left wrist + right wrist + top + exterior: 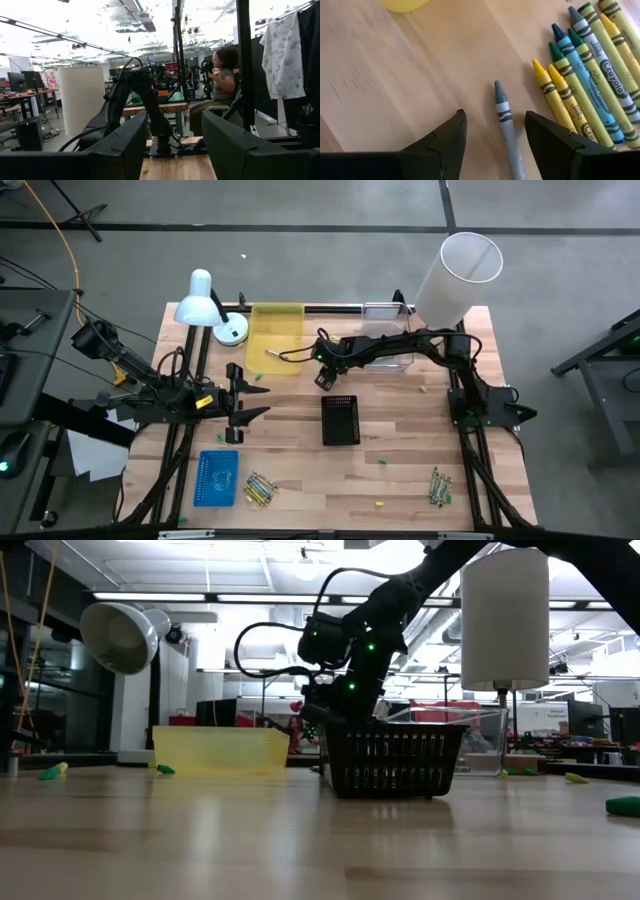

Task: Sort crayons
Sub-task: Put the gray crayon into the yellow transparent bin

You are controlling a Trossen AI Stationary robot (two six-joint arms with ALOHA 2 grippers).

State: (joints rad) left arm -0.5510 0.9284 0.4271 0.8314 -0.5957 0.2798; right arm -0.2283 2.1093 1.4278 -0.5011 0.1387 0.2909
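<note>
R gripper [494,116]: fingers wide apart, empty, straddling a grey crayon [504,117] flat on the bare table [395,65], no contact. Crayon prob. light, stiff, waxy and brittle, and its round paper wrap may roll, so pinch mid-barrel, not the tip. Just beside it is a fan of yellow, green and blue crayons [585,65]; wrappers read "Crayola". More piles near the table's front edge [258,488], [440,485]. L gripper [238,405] waits by the left edge, open w/ nothing held.

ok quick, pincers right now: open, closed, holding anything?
Left pincer: open, empty, parked at the table's left side.
Right pincer: open, holding nothing, its fingers straddling a grey crayon lying on the table.
</note>
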